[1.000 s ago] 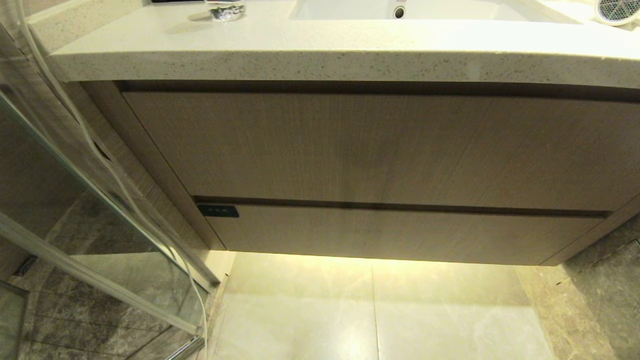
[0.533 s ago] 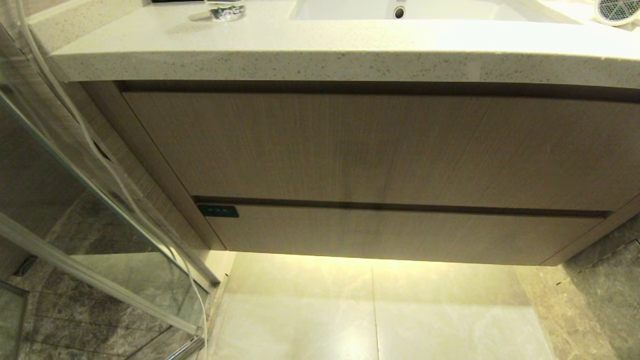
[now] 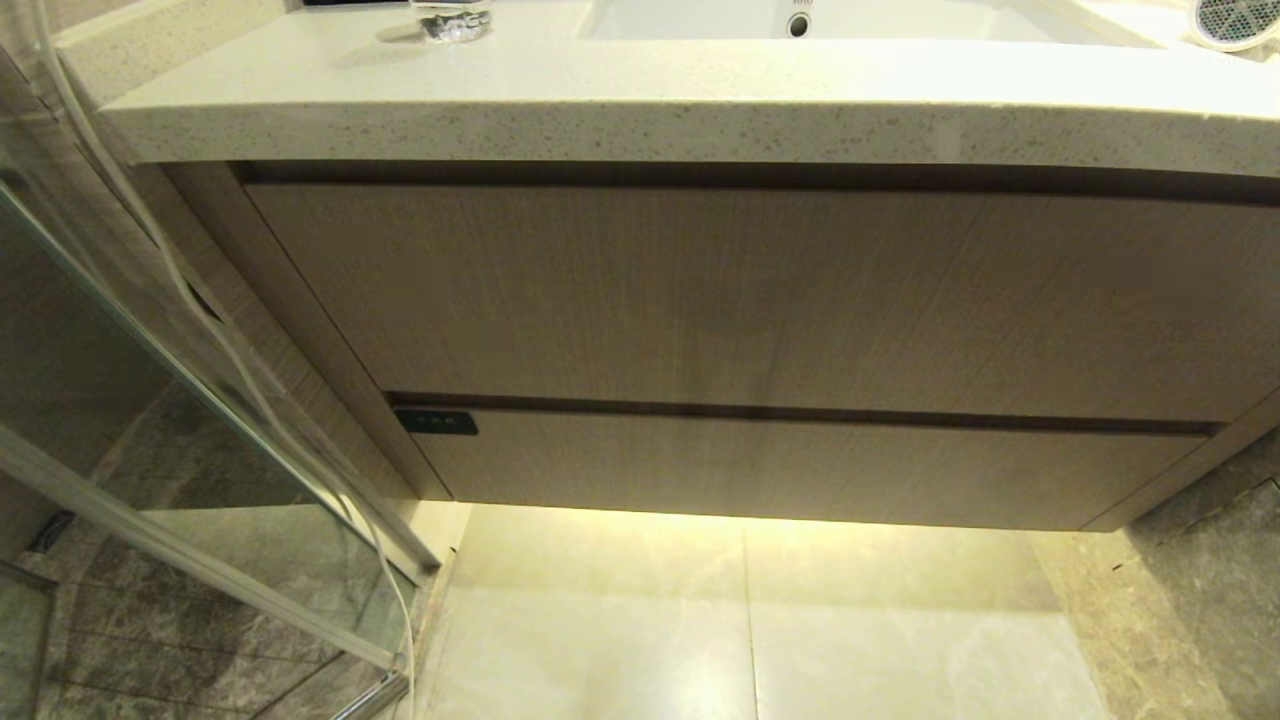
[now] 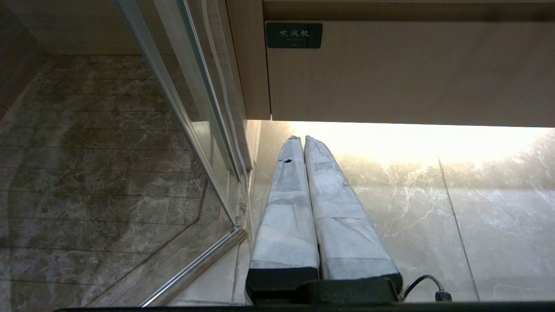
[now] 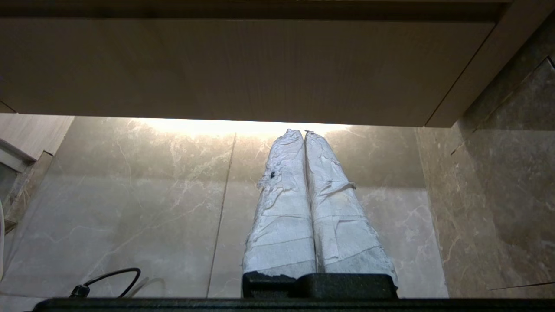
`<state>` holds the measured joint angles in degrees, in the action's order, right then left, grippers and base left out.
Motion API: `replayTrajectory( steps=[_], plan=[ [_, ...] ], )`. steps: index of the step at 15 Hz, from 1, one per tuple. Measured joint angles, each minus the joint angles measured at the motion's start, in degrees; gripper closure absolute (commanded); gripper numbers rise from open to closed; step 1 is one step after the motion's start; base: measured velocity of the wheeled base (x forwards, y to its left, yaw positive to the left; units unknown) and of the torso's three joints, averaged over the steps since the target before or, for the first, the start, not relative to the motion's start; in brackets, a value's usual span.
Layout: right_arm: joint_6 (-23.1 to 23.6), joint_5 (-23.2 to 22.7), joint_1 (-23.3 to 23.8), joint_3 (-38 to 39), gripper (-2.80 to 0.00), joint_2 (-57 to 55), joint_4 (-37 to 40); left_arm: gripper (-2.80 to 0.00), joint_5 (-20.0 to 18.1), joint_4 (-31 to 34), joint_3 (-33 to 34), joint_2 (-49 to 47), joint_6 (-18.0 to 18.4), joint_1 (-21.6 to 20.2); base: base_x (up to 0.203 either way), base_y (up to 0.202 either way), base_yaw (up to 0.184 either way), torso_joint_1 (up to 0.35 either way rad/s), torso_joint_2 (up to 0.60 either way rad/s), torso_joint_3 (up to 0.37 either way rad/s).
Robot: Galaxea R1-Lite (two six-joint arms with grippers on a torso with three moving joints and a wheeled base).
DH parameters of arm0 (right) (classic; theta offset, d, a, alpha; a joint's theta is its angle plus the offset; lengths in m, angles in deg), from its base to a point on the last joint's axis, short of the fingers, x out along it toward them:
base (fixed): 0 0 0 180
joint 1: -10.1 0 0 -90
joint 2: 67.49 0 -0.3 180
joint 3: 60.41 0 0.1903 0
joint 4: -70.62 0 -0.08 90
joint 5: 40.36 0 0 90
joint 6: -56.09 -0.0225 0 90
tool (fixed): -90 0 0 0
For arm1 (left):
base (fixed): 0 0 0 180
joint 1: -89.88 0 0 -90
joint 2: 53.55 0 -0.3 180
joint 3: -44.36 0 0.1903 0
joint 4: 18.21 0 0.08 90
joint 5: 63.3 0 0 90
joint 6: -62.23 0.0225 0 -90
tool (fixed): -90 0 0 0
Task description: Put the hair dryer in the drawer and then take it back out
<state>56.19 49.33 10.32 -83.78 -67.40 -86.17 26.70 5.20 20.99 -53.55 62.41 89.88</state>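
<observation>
The hair dryer [image 3: 1232, 20] lies on the counter at the far right, only its grey mesh rear grille and white rim showing at the picture's edge. The drawer [image 3: 800, 470] is the shallow wood-grain front at the bottom of the vanity, pushed in, with a small dark tag [image 3: 436, 422] at its upper left; the tag [image 4: 294, 35] also shows in the left wrist view. My left gripper [image 4: 301, 138] hangs low over the floor below the drawer's left end, shut and empty. My right gripper [image 5: 299, 132] hangs low below the drawer's right part, shut and empty. Neither arm shows in the head view.
A taller wood-grain front [image 3: 760, 290] sits above the drawer under the speckled stone counter [image 3: 640, 120], which holds a white basin [image 3: 800, 20] and a glass [image 3: 455, 20]. A glass shower door [image 3: 150, 400] with a metal frame stands on the left. A marble wall [image 5: 507, 182] closes the right.
</observation>
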Motion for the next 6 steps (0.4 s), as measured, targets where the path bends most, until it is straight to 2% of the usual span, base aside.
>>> replayTrajectory(
  steps=[6],
  plan=[
    [0.05,0.00,0.05,0.00,0.00,0.00,0.00,0.00,0.00,0.05,0.00,0.00,-0.02,0.00,0.000,0.000,0.000,0.000,0.00,0.000]
  ],
)
